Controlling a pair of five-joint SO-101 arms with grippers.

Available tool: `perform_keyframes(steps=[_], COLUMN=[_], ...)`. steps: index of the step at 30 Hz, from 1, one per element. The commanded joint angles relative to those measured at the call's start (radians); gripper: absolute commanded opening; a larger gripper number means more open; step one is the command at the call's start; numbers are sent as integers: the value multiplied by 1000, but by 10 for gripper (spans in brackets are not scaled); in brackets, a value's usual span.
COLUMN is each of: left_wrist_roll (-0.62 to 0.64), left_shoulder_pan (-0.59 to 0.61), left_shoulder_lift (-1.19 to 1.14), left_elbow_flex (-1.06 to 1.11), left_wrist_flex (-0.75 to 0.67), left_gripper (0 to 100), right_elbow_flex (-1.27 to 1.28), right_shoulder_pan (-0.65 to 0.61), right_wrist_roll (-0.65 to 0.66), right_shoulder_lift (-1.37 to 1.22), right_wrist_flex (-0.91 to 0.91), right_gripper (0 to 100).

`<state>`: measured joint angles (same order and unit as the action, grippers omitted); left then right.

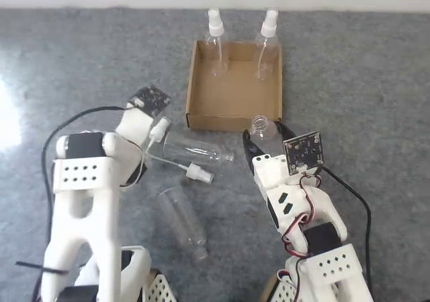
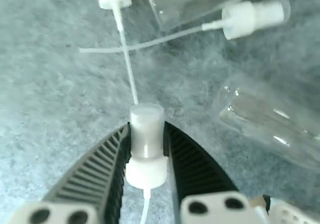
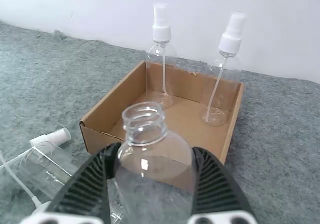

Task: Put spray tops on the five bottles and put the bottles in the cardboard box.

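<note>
Left arm (image 1: 84, 181), right arm (image 1: 306, 221): white printed shells. Jaws black, ribbed. Black cable (image 1: 351, 192); red, possibly orange, wires (image 1: 295, 229) on right arm.

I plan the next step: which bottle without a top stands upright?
The bottle in the right hand, near the box; the other two uncapped bottles lie on the table.

No readable text, no labels or numbers, no signs anywhere.
</note>
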<state>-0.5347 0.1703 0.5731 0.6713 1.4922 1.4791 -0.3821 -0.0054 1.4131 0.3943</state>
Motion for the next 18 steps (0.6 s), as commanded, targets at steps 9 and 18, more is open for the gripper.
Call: perform_keyframes(steps=[9,18], left_wrist_roll=[209,399], left_shoulder_pan=[-3,-3], left_shoulder_lift=[229,336], left_elbow_flex=[-183,-179], left_wrist_flex=[-17,-100], left_gripper=[12,12], right_elbow_flex=[-14,-14], right_shoulder_pan=[-50,-76], right_wrist_roll=[-2,-2], right_shoulder_lift=[30,24], right_wrist_flex=[-22,-18], right_gripper=[6,6])
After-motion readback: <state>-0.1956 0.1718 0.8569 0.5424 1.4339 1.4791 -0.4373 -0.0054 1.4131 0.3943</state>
